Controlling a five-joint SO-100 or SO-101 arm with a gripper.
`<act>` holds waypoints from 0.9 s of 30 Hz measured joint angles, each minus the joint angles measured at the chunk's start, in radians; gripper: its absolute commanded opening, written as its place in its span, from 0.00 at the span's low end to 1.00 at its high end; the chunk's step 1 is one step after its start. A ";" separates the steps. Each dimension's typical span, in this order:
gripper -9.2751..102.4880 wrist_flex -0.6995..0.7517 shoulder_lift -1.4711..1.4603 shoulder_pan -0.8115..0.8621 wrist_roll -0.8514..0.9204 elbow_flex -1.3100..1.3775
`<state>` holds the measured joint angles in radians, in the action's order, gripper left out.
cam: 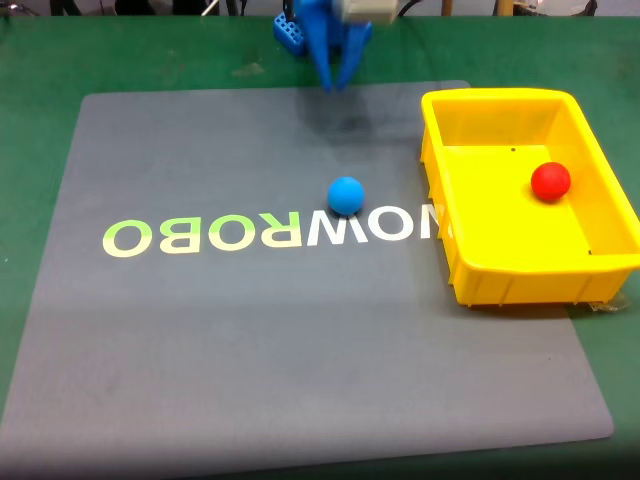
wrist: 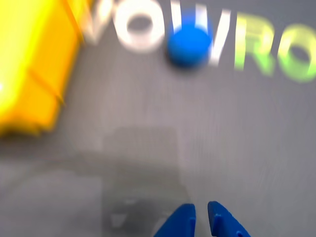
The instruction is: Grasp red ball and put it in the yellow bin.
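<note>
In the fixed view, the red ball [cam: 550, 181] is seen resting inside the yellow bin [cam: 470, 255], while the blue ball [cam: 346, 195] lies on the grey mat [cam: 250, 340] beside it. The blue gripper [cam: 334, 82] is held at the mat's far edge.

In the wrist view, its fingertips [wrist: 180, 223] are nearly closed on nothing. Little could go wrong unless the blue ball were mistaken for the target.

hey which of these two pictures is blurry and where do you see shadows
Wrist view: smeared by motion blur, with the blue ball, yellow bin and mat lettering soft, and a shadow above the claw. Fixed view: sharper, with a faint shadow below the claw.
</note>
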<state>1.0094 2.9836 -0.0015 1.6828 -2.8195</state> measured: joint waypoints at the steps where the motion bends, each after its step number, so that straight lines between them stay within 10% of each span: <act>1: 0.08 0.026 0.060 0.018 0.003 -0.052; 27: 0.08 0.336 0.328 0.069 -0.083 -0.250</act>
<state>1.3453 3.3119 0.0675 1.5999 -3.0695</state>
